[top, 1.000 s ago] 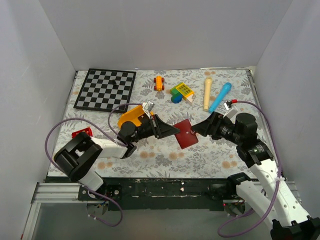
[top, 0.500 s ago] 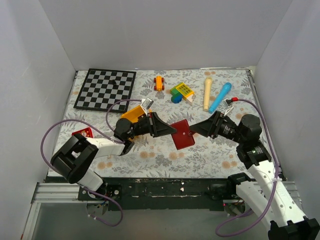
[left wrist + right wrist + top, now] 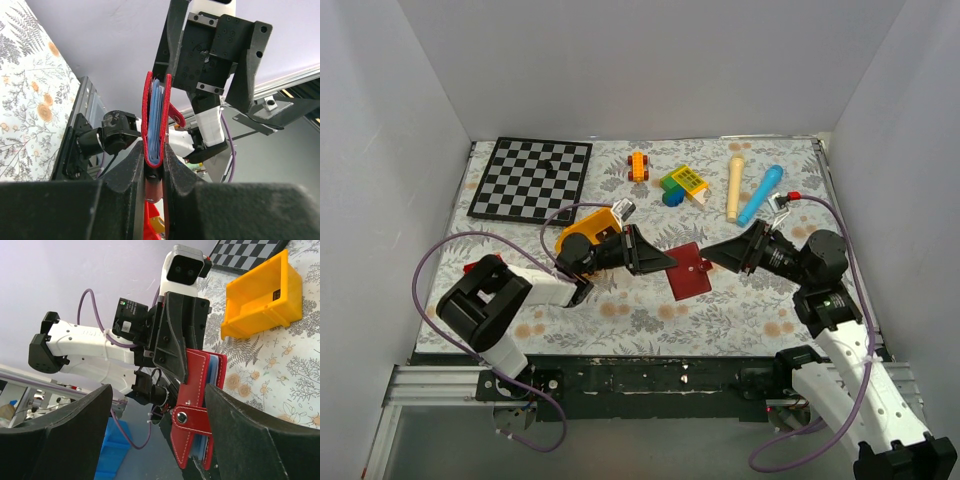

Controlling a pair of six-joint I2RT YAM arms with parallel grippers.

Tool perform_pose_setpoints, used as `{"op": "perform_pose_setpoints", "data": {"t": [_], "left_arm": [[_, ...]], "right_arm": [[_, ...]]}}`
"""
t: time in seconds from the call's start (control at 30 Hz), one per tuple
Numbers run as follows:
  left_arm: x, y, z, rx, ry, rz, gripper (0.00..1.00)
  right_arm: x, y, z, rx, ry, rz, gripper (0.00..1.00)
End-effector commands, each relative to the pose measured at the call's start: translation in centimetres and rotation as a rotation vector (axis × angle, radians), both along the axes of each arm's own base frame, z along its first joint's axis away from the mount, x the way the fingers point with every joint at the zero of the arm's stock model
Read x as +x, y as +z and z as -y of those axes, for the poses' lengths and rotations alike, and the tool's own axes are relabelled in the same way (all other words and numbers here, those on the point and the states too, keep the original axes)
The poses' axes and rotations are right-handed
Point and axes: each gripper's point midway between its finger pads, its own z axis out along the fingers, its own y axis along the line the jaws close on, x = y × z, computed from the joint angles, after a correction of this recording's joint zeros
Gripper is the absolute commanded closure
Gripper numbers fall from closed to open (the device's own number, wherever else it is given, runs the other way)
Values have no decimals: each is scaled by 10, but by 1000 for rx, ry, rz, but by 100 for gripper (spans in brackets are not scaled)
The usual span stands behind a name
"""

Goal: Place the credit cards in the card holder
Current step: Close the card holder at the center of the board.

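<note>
The card holder (image 3: 690,274), a dark red folding case, hangs above the table's middle with my left gripper (image 3: 665,262) shut on its folded edge. In the left wrist view it stands edge-on (image 3: 156,115) between the pads, with pale blue pockets showing inside. My right gripper (image 3: 712,252) is open just right of it. In the right wrist view the card holder (image 3: 202,400) and its snap tab (image 3: 186,416) sit inside the wide jaws, close to the right-hand finger (image 3: 255,440). I cannot tell whether that finger touches it. The credit cards are out of view.
A yellow bin (image 3: 588,228) sits behind the left gripper and a chessboard (image 3: 532,178) lies at the back left. Along the back are an orange toy car (image 3: 638,165), coloured blocks (image 3: 682,183), a cream stick (image 3: 734,187) and a blue marker (image 3: 760,194).
The right arm's wrist has risen, its jaws staying wide by the holder. The left arm has shifted slightly while keeping its grip.
</note>
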Motion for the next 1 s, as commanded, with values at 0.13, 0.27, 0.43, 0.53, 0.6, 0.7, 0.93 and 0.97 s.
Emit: {"op": "perform_pose_setpoints", "data": {"t": [0.13, 0.27, 0.43, 0.53, 0.6, 0.7, 0.93, 0.97], "left_arm": [[-31, 91, -22, -288, -49, 352, 100], [-36, 104, -24, -312, -56, 383, 100], [-41, 121, -28, -341, -58, 418, 100], [-41, 129, -29, -354, -52, 434, 100], [-40, 132, -29, -363, -52, 439, 100], [-39, 136, -29, -374, -45, 445, 100], [-34, 140, -27, -388, -30, 444, 100], [-34, 140, -26, -389, -31, 444, 100]], "right_arm": [[2, 12, 11, -73, -62, 104, 18], [6, 5, 15, -87, -106, 69, 17], [15, 14, 20, 4, -189, 63, 17], [19, 19, 22, 64, -219, 55, 17], [21, 24, 21, 93, -223, 58, 17], [22, 28, 19, 119, -204, 54, 17], [19, 35, 13, 166, -157, 55, 18], [18, 36, 13, 173, -147, 57, 18]]}}
